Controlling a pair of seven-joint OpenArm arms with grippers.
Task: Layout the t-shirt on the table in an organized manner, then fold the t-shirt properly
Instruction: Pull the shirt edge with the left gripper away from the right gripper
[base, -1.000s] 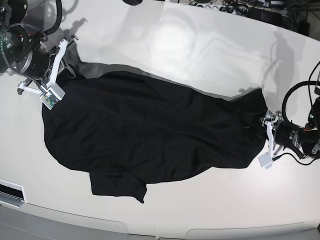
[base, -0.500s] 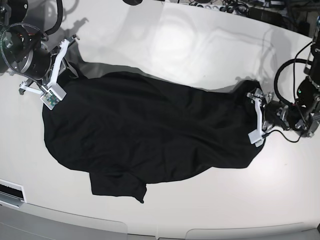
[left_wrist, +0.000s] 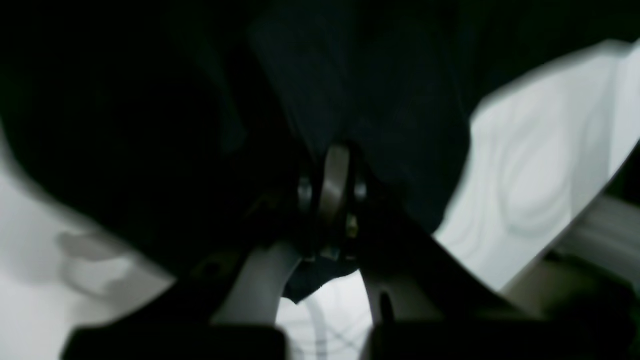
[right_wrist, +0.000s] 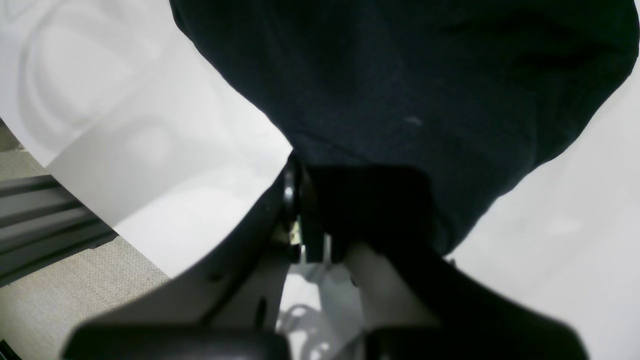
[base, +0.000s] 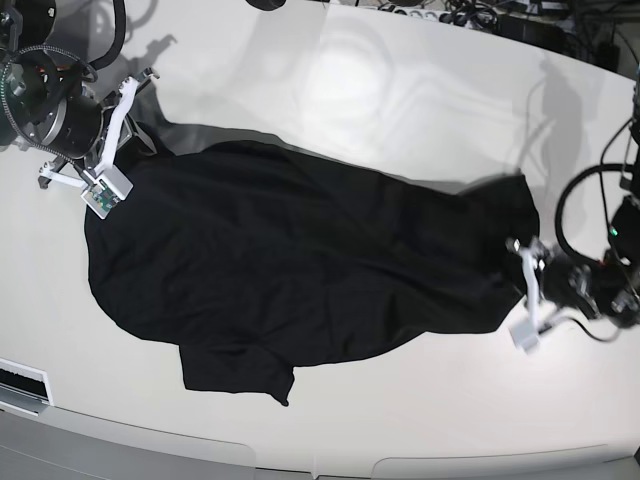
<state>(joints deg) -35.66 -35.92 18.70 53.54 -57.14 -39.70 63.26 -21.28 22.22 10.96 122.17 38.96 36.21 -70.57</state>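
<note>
One t-shirt (base: 300, 270), one table (base: 400, 90), two grippers.

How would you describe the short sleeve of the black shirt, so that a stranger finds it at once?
Start at the white table and find the black t-shirt spread across its middle. Follow its near edge toward the right gripper's end. The sleeve is the squarish flap jutting out toward the table's near edge, the only part that leaves the rounded outline.

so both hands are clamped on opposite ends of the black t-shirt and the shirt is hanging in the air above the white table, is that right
Not quite. Both hands do grip opposite ends, the left hand and the right hand, but the black t-shirt is not hanging in the air. The base view shows it lying spread across the white table, one sleeve sticking out toward the near edge.
</note>
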